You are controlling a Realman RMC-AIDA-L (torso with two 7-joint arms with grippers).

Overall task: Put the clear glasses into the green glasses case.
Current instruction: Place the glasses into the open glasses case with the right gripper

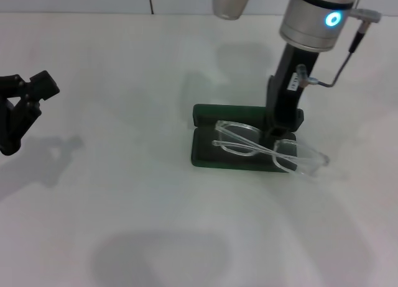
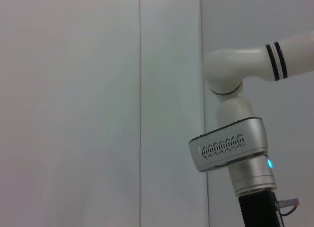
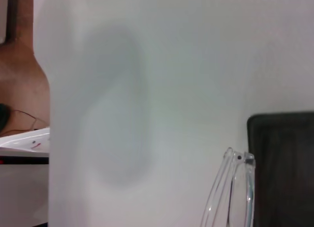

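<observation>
The green glasses case [image 1: 208, 151] lies open in the middle of the table, its dark lining [image 3: 284, 168] facing up. The clear glasses [image 1: 249, 141] are held in the air above the case, one lens over the lining and the other jutting past the case's right end. My right gripper [image 1: 281, 133] comes straight down at the back of the case and is shut on the glasses' frame near the bridge. In the right wrist view the clear frame [image 3: 230, 192] stands close beside the case's edge. My left gripper [image 1: 28, 91] hangs nearly shut and empty at the far left.
White tabletop [image 1: 124, 225] surrounds the case on all sides. A white wall with a vertical seam [image 2: 140, 109] is behind; the right arm's silver wrist [image 2: 230, 151] shows in the left wrist view.
</observation>
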